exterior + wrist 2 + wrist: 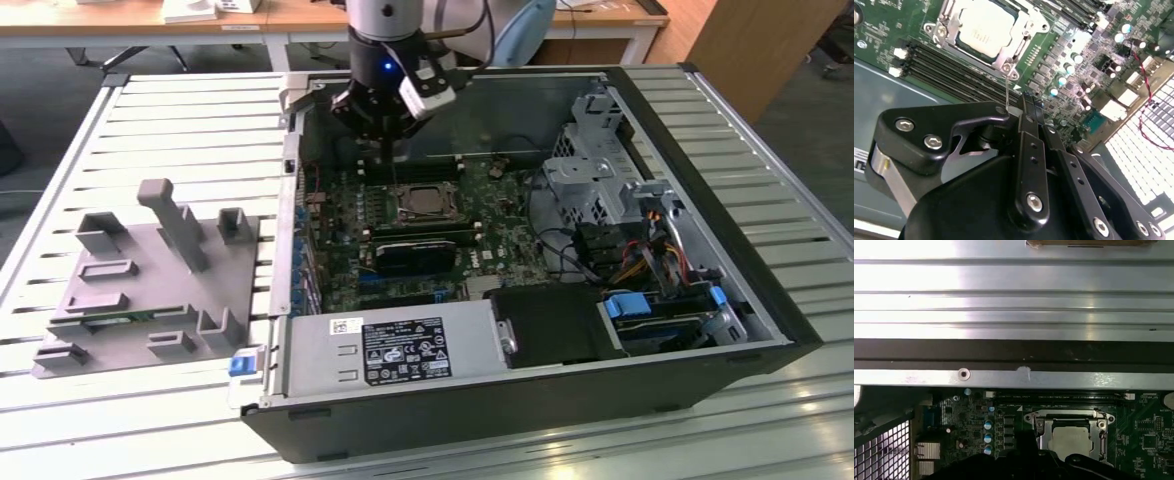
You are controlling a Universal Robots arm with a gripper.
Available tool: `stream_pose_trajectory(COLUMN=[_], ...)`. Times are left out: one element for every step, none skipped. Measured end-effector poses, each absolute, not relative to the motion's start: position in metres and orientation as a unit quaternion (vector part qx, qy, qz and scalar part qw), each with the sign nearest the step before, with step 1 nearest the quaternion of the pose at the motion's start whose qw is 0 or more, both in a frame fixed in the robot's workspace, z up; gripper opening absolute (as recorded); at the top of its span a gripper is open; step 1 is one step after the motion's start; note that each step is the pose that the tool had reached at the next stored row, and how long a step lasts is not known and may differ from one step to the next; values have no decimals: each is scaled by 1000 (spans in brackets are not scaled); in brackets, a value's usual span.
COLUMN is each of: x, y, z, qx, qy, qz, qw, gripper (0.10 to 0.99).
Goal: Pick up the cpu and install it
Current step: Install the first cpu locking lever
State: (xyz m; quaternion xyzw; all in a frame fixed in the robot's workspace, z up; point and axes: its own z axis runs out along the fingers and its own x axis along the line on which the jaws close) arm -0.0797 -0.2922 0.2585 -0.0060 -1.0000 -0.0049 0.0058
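In the exterior view the cpu (pixel 424 201) lies flat in the motherboard socket (pixel 424 187) inside the open computer case (pixel 747 300), lid facing up; square, so no long axis. The gripper (pixel 387 128) hangs just above it. In the second wrist view its fingers (pixel 1026 120) look pressed together, empty. The cpu (pixel 1070 440) in the first wrist view seems light, rigid, delicate underneath; best gripped by opposite edges

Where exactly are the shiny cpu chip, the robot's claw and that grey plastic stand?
cpu (pixel 985 31): second wrist view, middle of its silver top.
claw (pixel 384 128): exterior view, its lower tip.
grey plastic stand (pixel 114 270): exterior view, its flat base.
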Motion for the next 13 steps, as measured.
stream_pose_trajectory(x=[-78, -76, -74, -72, -71, -69, -67, -65, -63, -62, -61, -61, -61], y=[-292, -292, -292, -292, -292, -292, -292, -292, -292, -292, -292, -292, -292], z=[258, 258, 258, 258, 258, 258, 258, 258, 257, 257, 257, 257, 257], qx=[-6, -6, -6, -6, -6, -6, -6, -6, -6, -6, -6, -6, -6], qy=[-1000, -1000, -1000, -1000, -1000, -1000, -1000, -1000, -1000, -1000, -1000, -1000, -1000], qz=[-5, -5, -5, -5, -5, -5, -5, -5, -5, -5, -5, -6, -11], qw=[6, 6, 6, 7, 7, 7, 7, 7, 7, 8, 8, 8, 8], gripper=[106, 106, 106, 106, 106, 106, 106, 106, 106, 106, 106, 106, 106])
